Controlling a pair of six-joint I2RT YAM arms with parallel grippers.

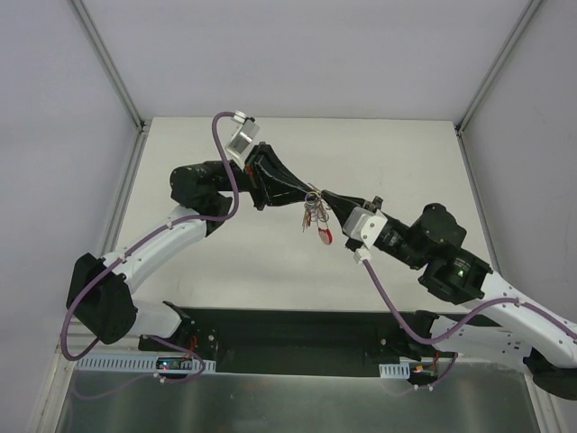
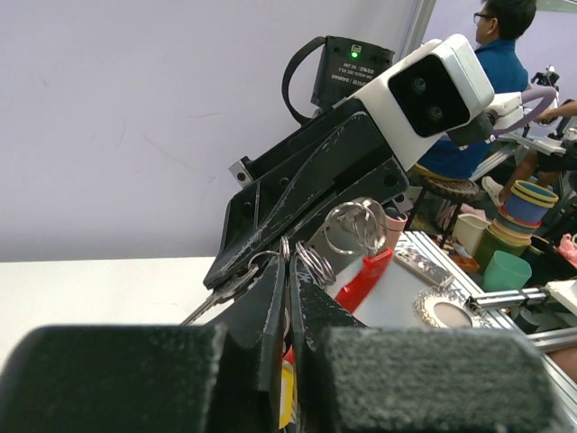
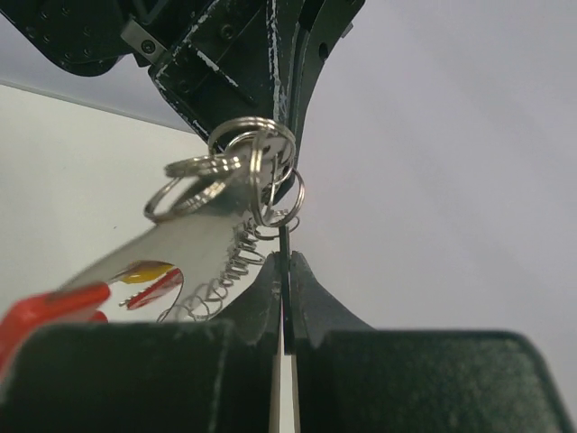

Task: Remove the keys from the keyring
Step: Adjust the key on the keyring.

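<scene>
Nearest the right wrist camera, the right gripper (image 3: 284, 263) is seen with its two padded fingers pressed tight together. A thin metal edge of the keys (image 3: 180, 253) is pinched in the slit between them. Just above that pinch the keyring (image 3: 257, 161) is found as several overlapping silvery loops. It is clamped at the tip of the left gripper (image 3: 288, 113), whose scuffed black fingers are also closed. A broad silvery blade with a toothed edge is spread to the left of the right fingers. The red plastic piece (image 3: 50, 311) is cut off at the lower left edge.

From the left wrist camera the same meeting is shown from the other side. The left fingers are shut at the bottom of the view, and the loops are held just beyond their tips. One key is seen sticking out to the lower left, and the red piece is hung below the loops to the right. The white wrist camera (image 2: 433, 90) of the right arm is faced directly. Behind it a person in a blue shirt (image 2: 491, 54) and stacked cups (image 2: 527, 203) are seen.

From above, the two grippers are held tip to tip over the middle of the table (image 1: 270, 144). The left one is reached in from the far left and the right one from the near right. The bunch is dangled between them, clear of the surface, with the red piece lowest.
</scene>
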